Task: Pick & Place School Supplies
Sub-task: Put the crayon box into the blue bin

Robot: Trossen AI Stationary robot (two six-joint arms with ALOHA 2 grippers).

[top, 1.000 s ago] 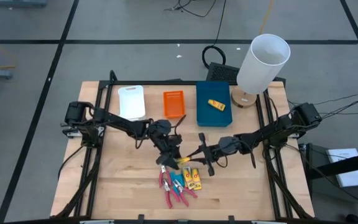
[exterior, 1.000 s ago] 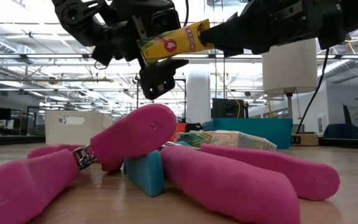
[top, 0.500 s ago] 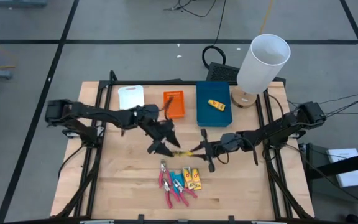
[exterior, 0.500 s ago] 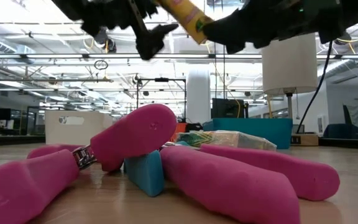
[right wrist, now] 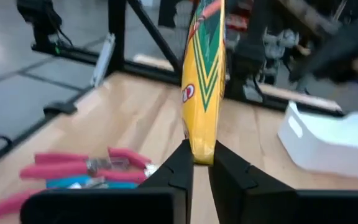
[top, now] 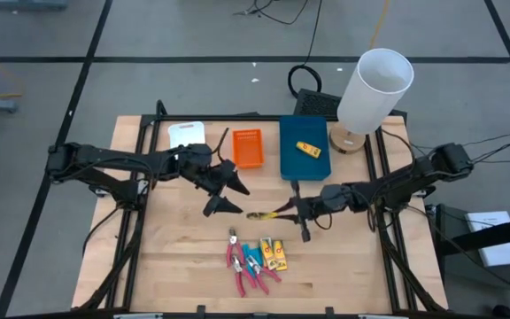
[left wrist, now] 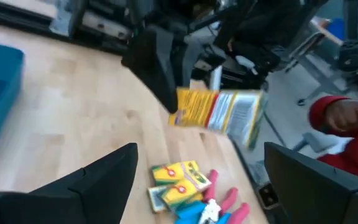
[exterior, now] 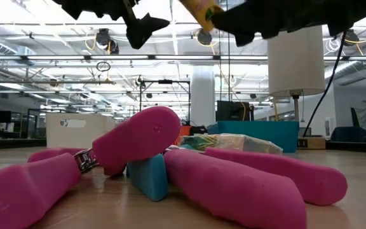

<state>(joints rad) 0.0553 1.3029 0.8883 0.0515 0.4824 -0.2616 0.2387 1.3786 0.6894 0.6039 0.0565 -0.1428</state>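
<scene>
My right tool (top: 277, 213) clamps the yellow packet (top: 261, 215), long axis pointing toward my spread left tool (top: 226, 197).

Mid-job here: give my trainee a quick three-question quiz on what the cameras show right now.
1. True or false: the right gripper is shut on a yellow crayon box.
2. The left gripper is: A) open and empty, B) holding scissors, C) resting in the orange tray.
3. Fill in: a second yellow box lies in the ____ tray.

Key:
1. true
2. A
3. blue
</scene>
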